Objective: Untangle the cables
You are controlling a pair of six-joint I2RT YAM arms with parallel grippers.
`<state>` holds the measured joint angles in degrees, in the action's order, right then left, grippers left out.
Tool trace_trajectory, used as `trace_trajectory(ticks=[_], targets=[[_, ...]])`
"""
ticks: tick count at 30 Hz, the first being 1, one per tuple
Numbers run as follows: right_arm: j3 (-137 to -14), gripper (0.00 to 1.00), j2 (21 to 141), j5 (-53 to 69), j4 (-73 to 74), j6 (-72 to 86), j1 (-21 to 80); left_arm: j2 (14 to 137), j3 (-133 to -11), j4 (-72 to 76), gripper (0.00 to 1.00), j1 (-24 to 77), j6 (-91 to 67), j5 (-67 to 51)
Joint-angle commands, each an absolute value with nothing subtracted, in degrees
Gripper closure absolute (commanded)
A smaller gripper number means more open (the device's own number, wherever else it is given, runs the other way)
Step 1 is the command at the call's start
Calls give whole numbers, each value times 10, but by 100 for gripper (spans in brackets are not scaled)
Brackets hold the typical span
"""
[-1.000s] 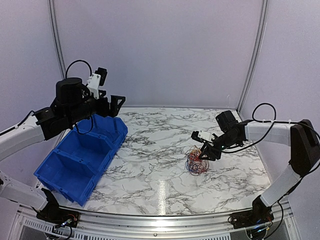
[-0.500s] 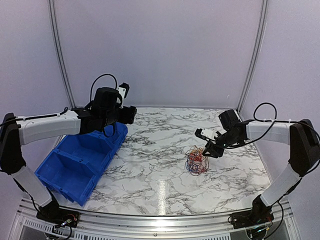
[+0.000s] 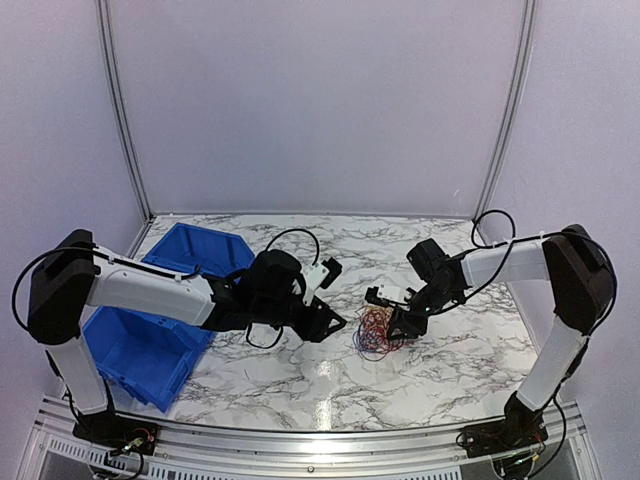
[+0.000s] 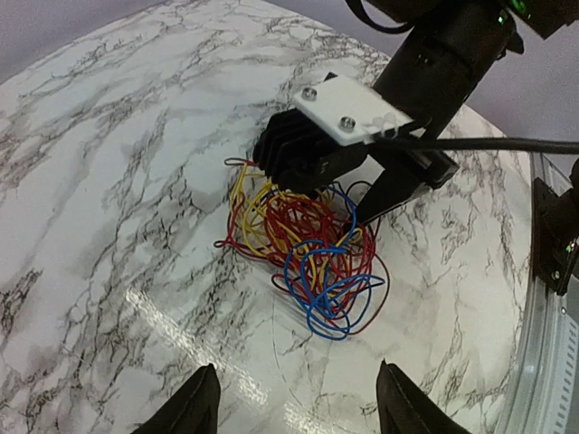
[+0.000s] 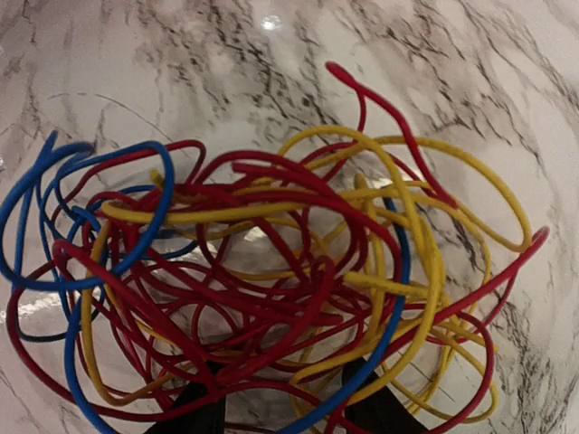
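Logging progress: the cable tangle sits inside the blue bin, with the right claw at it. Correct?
No. The cables lie on the marble table, not inside the blue bin, as the top external view shows. The right claw is at them.

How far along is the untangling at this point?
Done: nothing separated; the cables lie as one red, yellow and blue knot on the table. In hand: the right gripper is down in the knot, jaws apart around strands; the left gripper hovers open just short of it. Left: pulling every cable free.
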<state>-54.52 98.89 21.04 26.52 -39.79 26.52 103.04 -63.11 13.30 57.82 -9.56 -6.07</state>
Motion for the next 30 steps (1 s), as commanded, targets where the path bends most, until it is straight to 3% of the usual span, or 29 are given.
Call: trace_trajectory(ticks=[1,11,16,23,28,30], targets=[[-568,56,997,287,304,-410,300,1023,-579,184,40,590,-119,-69],[-567,54,954,270,319,-421,302,1022,-499,287,48,598,-139,-106],[-568,47,909,284,344,-442,302,1052,-537,300,50,607,-116,-120],[-578,49,891,341,359,-446,302,1103,-597,300,62,608,-90,-96],[-583,49,899,341,343,-423,302,1144,-638,266,58,608,-81,-94],[-582,50,912,328,342,-422,303,1156,-652,255,62,608,-79,-93]])
